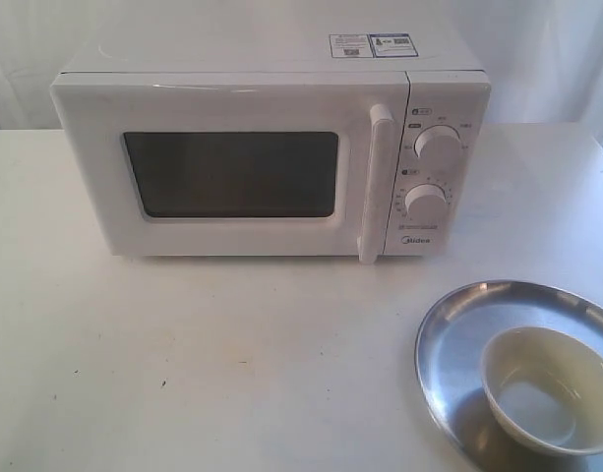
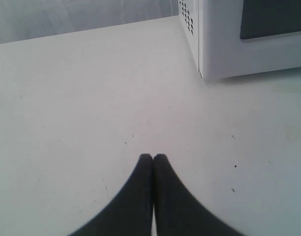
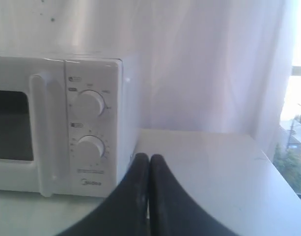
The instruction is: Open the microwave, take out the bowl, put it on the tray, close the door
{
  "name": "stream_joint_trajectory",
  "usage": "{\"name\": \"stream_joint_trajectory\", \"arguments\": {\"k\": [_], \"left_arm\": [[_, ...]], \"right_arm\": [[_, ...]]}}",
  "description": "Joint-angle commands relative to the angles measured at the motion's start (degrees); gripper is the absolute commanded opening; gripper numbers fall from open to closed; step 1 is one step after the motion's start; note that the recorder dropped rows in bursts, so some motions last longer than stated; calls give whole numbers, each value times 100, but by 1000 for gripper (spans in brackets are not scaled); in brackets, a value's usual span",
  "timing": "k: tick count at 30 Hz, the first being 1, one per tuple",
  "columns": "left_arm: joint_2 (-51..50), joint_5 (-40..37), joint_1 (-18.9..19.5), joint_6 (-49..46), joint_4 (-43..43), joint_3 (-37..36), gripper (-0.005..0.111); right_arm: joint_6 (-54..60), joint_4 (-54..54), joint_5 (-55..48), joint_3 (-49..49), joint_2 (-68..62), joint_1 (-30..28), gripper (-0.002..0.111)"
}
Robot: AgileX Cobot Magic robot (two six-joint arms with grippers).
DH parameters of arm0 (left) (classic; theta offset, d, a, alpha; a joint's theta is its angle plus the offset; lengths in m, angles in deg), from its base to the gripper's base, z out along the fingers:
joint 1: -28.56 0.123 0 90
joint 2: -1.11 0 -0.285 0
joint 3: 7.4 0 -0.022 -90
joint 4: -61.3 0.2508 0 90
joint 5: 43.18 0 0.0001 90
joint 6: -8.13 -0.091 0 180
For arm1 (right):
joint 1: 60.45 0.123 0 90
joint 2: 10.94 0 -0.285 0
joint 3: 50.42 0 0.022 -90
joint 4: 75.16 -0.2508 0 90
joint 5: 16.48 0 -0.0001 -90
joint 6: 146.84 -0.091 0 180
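The white microwave (image 1: 271,147) stands at the back of the table, its door (image 1: 232,175) shut, with the vertical bar handle (image 1: 377,182) beside two dials. The cream-white bowl (image 1: 547,388) sits upright on the silver tray (image 1: 458,344) at the front right. Neither arm shows in the exterior view. My left gripper (image 2: 153,156) is shut with nothing in it, well above bare table, near the microwave's left corner (image 2: 209,44). My right gripper (image 3: 149,156) is shut and holds nothing, well in front of the microwave (image 3: 91,123).
The white table (image 1: 183,364) stretches in front of the microwave. A white curtain (image 3: 199,59) hangs behind, and a bright window (image 3: 297,98) lies past the table's right edge.
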Motion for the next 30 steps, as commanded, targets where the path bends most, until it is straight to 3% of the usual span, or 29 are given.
{"name": "stream_joint_trajectory", "arguments": {"k": [1,10,18,27,30], "left_arm": [[12,-1,-5,37,-23,6,0],[12,-1,-5,37,-23,6,0],[12,-1,-5,37,-23,6,0],[12,-1,-5,37,-23,6,0],[12,-1,-5,37,-23,6,0]], "right_arm": [[-111,-6,-84,-57,34,-290,0],[87,-140,-222,-57,34,-290,0],[4057,-3846,-710,-57,34,-290,0],[4454,-4470,-393,-57,34,-531,0],[5537,-5529,-279,-57,34,-845,0]]}}
